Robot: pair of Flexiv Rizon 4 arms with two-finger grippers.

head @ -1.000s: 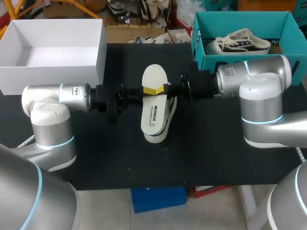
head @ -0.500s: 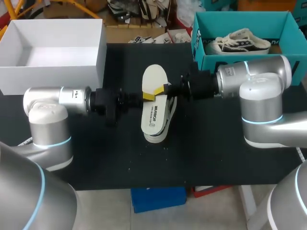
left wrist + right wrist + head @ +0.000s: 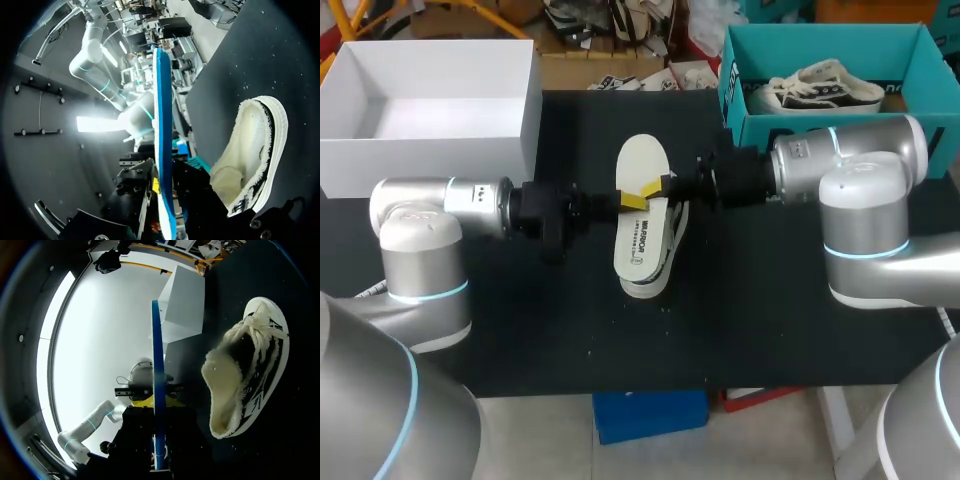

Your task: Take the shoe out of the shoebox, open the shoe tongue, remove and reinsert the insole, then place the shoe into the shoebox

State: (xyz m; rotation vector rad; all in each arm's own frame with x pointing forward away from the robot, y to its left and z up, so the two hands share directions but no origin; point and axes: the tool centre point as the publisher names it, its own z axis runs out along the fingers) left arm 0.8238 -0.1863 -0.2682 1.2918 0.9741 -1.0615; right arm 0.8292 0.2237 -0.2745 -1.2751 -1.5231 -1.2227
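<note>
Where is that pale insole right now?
In the head view the insole sits near the middle, held just above the shoe. The left gripper and right gripper meet at its waist from either side.

Two boxes are counted: one white box, one teal box. Two shoes are made out — one shoe on the table, a second shoe in the teal box. One insole is counted, and two grippers — left gripper, right gripper.
</note>
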